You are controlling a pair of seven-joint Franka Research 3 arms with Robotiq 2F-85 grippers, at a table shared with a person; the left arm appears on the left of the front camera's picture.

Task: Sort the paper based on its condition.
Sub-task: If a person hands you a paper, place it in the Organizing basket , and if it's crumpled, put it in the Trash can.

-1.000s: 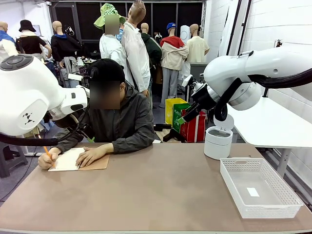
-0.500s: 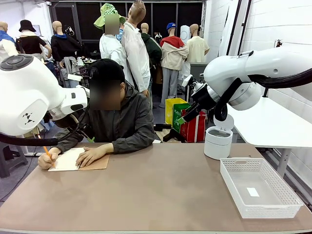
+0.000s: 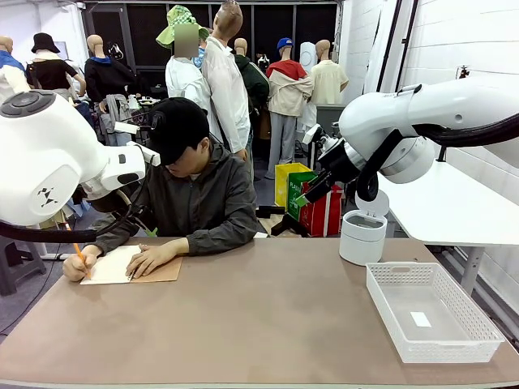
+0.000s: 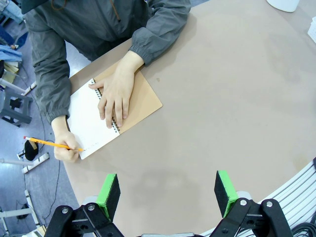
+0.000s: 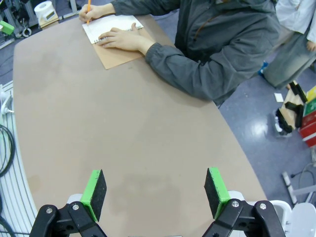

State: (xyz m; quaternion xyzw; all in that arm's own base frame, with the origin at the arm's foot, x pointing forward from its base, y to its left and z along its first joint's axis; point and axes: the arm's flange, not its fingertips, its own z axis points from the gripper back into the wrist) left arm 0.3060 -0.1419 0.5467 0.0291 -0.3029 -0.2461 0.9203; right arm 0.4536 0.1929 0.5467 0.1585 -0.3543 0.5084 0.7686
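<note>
A person at the far side writes with an orange pencil [image 4: 49, 144] on the white page of a tan-covered spiral notebook [image 3: 122, 266], the other hand [image 4: 114, 95] flat on it. That page [image 4: 86, 123] is bound in the notebook; loose paper is out of view. My left gripper [image 4: 168, 190] hangs open high above the table's left part, nothing between its green pads. Over the table's middle, my right gripper [image 5: 155, 190] is also open and empty, with the notebook [image 5: 111, 24] far ahead of it. In the front view the right gripper [image 3: 312, 190] is raised above the far right.
A white lattice basket [image 3: 388, 312] stands at the right with a small white slip [image 3: 420, 318] on its floor. A white round bin [image 3: 362, 235] with its lid up stands behind it. Bare brown tabletop [image 3: 259, 324] spans the middle and front.
</note>
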